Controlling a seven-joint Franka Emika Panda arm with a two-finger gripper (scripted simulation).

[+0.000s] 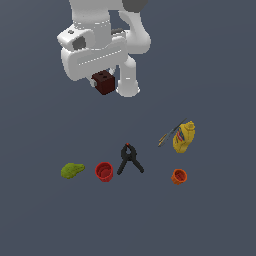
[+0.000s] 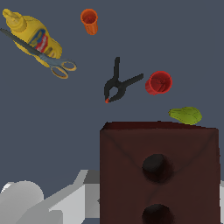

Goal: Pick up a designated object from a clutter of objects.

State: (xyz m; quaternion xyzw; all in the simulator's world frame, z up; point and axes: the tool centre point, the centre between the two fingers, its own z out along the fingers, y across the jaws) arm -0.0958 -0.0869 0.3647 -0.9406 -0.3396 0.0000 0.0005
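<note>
The dark red-brown block (image 1: 104,82) hangs up in the air at the upper middle of the exterior view, tucked under the white wrist of the arm (image 1: 95,47) and well above the desk (image 1: 210,220). The tool (image 1: 100,80) is closed onto it; its fingers are mostly hidden behind the block and the wrist housing, so I can't see how wide they stand, only that the block is held clear of the surface. In the wrist view the block (image 2: 159,175) fills the lower right of the frame, its near face showing two dark round holes, one above the other.

Down on the desk the rest of the clutter lies spread out, none of it touching the block. In the exterior view, a green lumpy object (image 1: 72,170) sits at the lower left, a red cup (image 1: 104,171) just to its right, then a black clamp (image 1: 130,159) near the middle with its handles splayed. An orange cup (image 1: 179,176) stands off to the lower right. Above it lies a yellow bottle (image 1: 184,137) on its side, and a pair of scissors (image 1: 170,134) rests against it, crossing the bottle's body in the wrist view (image 2: 39,50).
</note>
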